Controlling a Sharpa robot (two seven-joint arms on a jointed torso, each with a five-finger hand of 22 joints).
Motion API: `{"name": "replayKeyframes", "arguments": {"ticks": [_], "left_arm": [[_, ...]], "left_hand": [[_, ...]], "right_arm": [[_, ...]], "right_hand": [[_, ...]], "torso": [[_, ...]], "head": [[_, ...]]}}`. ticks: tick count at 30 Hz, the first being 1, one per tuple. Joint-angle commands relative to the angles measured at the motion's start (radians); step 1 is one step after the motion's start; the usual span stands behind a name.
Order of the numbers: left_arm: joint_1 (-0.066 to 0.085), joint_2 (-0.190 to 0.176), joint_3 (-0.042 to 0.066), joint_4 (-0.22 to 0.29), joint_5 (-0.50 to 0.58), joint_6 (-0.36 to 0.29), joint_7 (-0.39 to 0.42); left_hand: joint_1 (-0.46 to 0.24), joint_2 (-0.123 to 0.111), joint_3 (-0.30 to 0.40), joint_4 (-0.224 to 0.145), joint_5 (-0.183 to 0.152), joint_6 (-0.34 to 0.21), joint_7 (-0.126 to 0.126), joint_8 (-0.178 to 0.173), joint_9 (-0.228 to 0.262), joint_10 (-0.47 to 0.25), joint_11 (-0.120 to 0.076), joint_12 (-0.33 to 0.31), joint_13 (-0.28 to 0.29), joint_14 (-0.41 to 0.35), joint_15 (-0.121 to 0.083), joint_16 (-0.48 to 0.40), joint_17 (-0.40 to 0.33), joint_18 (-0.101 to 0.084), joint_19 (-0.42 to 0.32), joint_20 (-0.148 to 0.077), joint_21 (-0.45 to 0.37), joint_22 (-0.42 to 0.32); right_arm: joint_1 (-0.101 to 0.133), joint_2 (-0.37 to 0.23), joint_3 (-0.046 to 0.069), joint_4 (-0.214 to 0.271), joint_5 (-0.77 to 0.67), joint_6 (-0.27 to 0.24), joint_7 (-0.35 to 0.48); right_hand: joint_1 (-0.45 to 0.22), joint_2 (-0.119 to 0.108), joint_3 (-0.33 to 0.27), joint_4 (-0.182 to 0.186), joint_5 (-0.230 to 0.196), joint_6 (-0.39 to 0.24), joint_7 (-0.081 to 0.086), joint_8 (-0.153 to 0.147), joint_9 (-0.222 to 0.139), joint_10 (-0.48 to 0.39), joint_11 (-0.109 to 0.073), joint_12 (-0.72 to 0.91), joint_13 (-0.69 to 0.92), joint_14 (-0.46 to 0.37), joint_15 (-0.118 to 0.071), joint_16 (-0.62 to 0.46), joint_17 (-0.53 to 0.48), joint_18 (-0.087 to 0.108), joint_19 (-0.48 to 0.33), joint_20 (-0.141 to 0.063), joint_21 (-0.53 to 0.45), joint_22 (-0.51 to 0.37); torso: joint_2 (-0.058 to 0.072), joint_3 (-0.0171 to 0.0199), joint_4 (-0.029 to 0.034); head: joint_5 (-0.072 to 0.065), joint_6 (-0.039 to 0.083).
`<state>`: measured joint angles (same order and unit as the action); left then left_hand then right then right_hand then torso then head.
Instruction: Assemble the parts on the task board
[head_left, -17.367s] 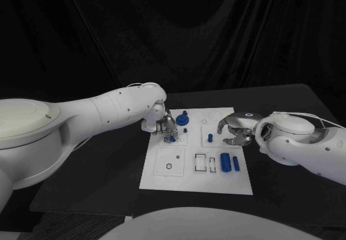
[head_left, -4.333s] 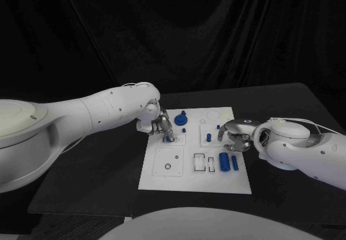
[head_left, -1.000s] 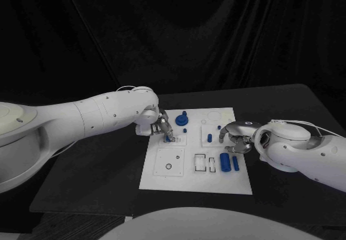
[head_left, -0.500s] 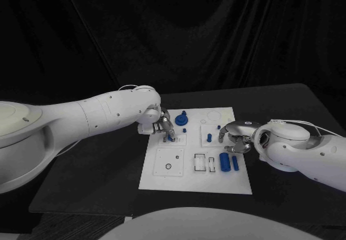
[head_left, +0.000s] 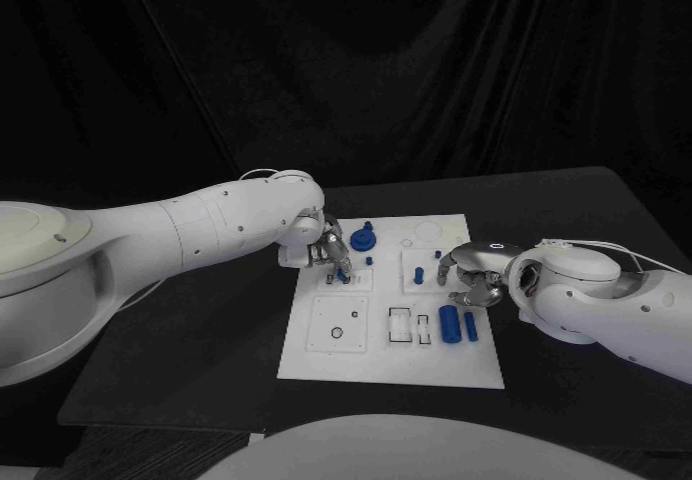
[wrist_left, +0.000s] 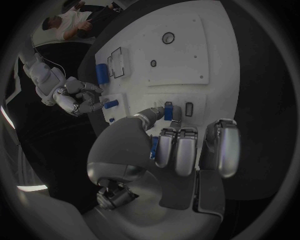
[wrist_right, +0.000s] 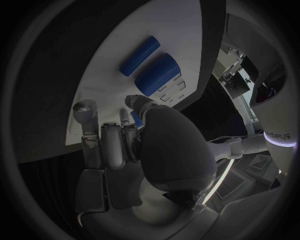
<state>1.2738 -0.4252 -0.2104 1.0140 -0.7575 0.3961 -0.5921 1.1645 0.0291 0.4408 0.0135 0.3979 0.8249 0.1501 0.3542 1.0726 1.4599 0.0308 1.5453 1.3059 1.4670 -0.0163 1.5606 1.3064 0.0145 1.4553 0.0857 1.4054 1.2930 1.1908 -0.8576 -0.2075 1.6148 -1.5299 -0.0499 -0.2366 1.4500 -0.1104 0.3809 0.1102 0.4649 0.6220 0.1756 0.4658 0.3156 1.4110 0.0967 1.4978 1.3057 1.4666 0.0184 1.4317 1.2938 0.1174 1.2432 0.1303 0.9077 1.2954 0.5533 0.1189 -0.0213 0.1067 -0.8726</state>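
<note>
The white task board (head_left: 361, 345) lies mid-table. My left hand (head_left: 325, 250) is at its far left part and pinches a small blue part (wrist_left: 167, 111) between thumb and finger, its lower end at a slot in the board (wrist_left: 187, 60). A blue gear-like part (head_left: 364, 240) lies just past that hand. A blue peg (head_left: 420, 275) stands near the middle. My right hand (head_left: 472, 280) hovers at the board's right side, its fingers (wrist_right: 115, 142) curled with nothing seen in them. Two blue cylinders (head_left: 451, 325) (wrist_right: 156, 72) lie side by side in front of it.
The black table (head_left: 188, 350) runs on to the left and right of the board. Empty rectangular slots (head_left: 401, 325) and a square plate with small holes (head_left: 340, 325) take up the board's near half. A dark curtain hangs behind the table.
Over the last second the left hand has shifted slightly over the board's far left part, still pinching its blue part. The right hand has stayed where it was.
</note>
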Motion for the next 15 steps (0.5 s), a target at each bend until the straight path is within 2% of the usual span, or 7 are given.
{"name": "replayKeyframes", "arguments": {"ticks": [1,7,15], "left_arm": [[-0.004,0.005,-0.001,-0.002,-0.001,0.014,0.012],[-0.006,0.01,-0.001,-0.009,-0.001,0.02,0.011],[-0.007,0.017,-0.001,-0.013,-0.001,0.025,0.01]], "left_hand": [[0.024,0.046,0.165,-0.03,0.028,-0.011,-0.047,0.042,0.044,0.092,-0.001,0.014,0.252,0.104,-0.006,0.01,0.264,0.028,0.007,0.001,0.001,0.221],[0.024,0.046,0.165,-0.03,0.028,-0.011,-0.047,0.042,0.044,0.092,0.0,0.013,0.252,0.104,-0.005,0.01,0.264,0.028,0.007,0.001,0.0,0.221],[0.024,0.046,0.165,-0.03,0.028,-0.011,-0.047,0.041,0.044,0.091,0.0,0.013,0.251,0.104,-0.005,0.01,0.264,0.029,0.005,0.001,-0.002,0.22]], "right_arm": [[-0.002,0.0,0.0,0.002,-0.002,-0.003,-0.009],[-0.002,0.0,0.0,0.002,-0.002,-0.002,-0.009],[-0.002,0.001,0.0,0.001,-0.002,-0.003,-0.009]], "right_hand": [[-0.001,0.015,0.025,-0.005,0.027,0.006,0.006,0.015,-0.011,-0.009,0.004,-0.014,0.166,0.006,0.009,-0.014,0.16,0.019,-0.004,-0.001,-0.021,0.094],[-0.001,0.015,0.025,-0.005,0.027,0.007,0.007,0.016,-0.011,-0.009,0.004,-0.014,0.166,0.006,0.009,-0.015,0.16,0.02,-0.005,-0.001,-0.022,0.093],[-0.001,0.015,0.025,-0.005,0.027,0.007,0.007,0.016,-0.011,-0.009,0.004,-0.014,0.166,0.006,0.009,-0.015,0.16,0.02,-0.005,-0.001,-0.022,0.093]], "torso": [[0.0,-0.0004,-0.0002],[-0.001,0.0007,0.0004],[-0.001,-0.0004,0.0002]], "head": [[0.001,0.0],[0.0,0.0],[0.0,0.0]]}}
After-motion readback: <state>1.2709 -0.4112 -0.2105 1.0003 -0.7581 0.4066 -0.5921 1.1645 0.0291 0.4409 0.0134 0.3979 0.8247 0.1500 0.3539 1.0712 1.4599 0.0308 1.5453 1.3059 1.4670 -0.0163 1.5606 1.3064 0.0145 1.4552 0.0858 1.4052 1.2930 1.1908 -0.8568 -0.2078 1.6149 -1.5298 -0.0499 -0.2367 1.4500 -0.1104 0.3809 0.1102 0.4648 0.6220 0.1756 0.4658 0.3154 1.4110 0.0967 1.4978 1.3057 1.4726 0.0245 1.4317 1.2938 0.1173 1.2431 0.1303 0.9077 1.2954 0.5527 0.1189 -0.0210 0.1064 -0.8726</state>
